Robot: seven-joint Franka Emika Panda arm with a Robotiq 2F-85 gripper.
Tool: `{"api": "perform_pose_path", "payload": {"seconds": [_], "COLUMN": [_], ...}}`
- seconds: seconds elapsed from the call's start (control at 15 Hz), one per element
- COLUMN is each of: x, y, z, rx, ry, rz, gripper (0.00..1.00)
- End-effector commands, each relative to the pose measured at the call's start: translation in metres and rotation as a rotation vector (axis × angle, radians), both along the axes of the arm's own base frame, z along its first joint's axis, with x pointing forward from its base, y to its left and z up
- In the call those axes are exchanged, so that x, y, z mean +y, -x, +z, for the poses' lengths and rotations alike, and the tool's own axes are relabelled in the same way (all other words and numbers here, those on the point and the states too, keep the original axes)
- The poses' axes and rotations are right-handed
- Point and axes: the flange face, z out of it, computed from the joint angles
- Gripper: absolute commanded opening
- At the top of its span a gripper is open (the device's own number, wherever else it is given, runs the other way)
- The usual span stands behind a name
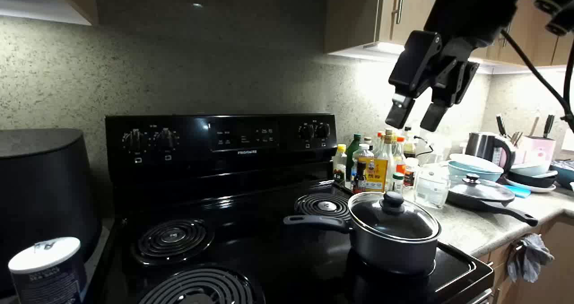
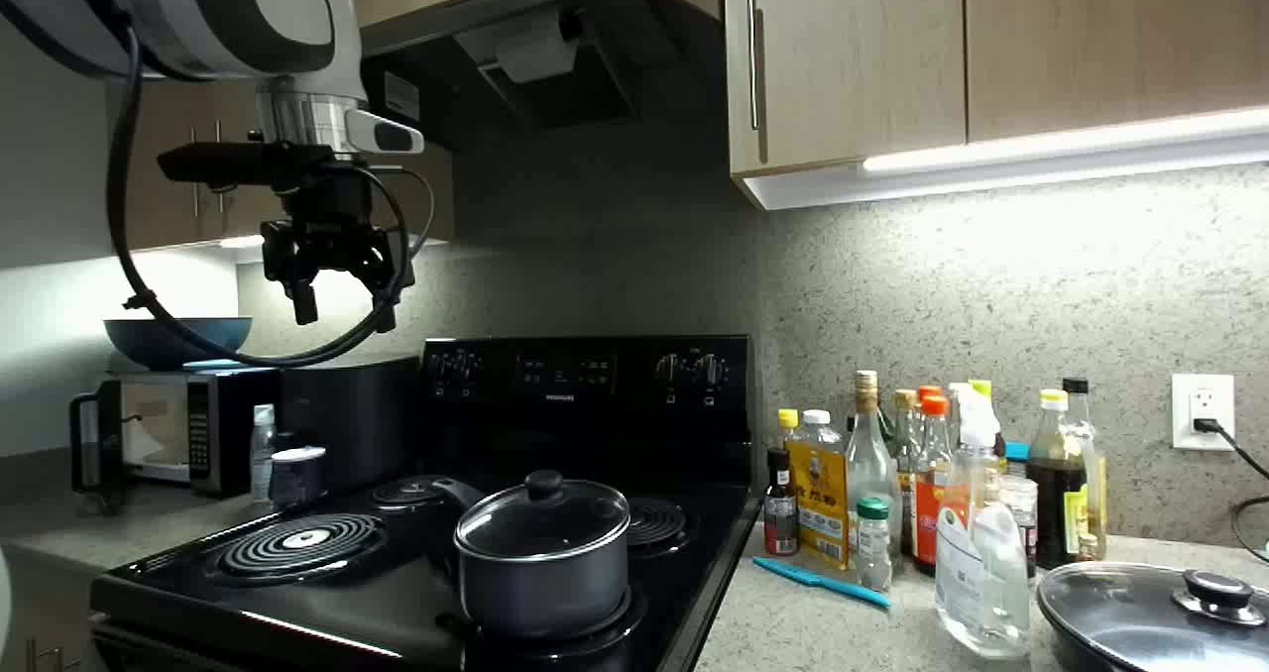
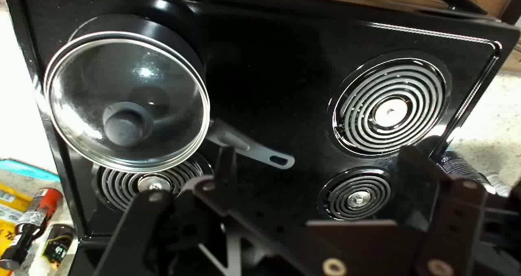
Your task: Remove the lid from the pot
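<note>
The dark grey pot (image 1: 394,254) stands on a stove burner; its wall also shows in an exterior view (image 2: 540,598) and in the wrist view (image 3: 171,33). The clear glass lid (image 1: 372,214) with metal rim and dark knob sits on the pot; it shows also in an exterior view (image 2: 511,523) and the wrist view (image 3: 89,78). My gripper (image 1: 415,116) is open and empty, high above the stove and apart from the lid; it shows also in an exterior view (image 2: 345,312). In the wrist view the fingers (image 3: 318,154) are wide apart, right of the lid.
The pot's handle (image 3: 260,150) points over the stove's middle. Bottles (image 1: 372,165) crowd the counter beside the stove. A clear spray bottle (image 2: 981,553) and a glass-lidded pan (image 2: 1120,603) stand there too. A salt can (image 1: 47,270) stands across the stove. A hood (image 2: 555,57) hangs above.
</note>
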Motion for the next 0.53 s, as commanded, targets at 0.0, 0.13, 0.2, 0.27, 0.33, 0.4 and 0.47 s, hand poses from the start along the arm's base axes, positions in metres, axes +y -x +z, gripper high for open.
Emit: {"api": "perform_pose_path", "payload": {"seconds": [0.0, 0.13, 0.2, 0.27, 0.33, 0.4, 0.47], "x": [0.0002, 0.0002, 0.0002, 0.0002, 0.0002, 0.0002, -0.0036], "y": [-0.0001, -0.0001, -0.0001, -0.0001, -0.0001, -0.0001, -0.0017], "z": [0.0005, 0.0005, 0.0005, 0.0005, 0.0005, 0.0005, 0.0023], "rx": [0.001, 0.001, 0.001, 0.001, 0.001, 0.001, -0.01], "ry": [0.0, 0.0, 0.0, 0.0, 0.0, 0.0, 0.011], "rz": [0.0, 0.0, 0.0, 0.0, 0.0, 0.0, -0.011], "gripper": [1.0, 1.0, 1.0, 1.0, 1.0, 1.0, 1.0]}}
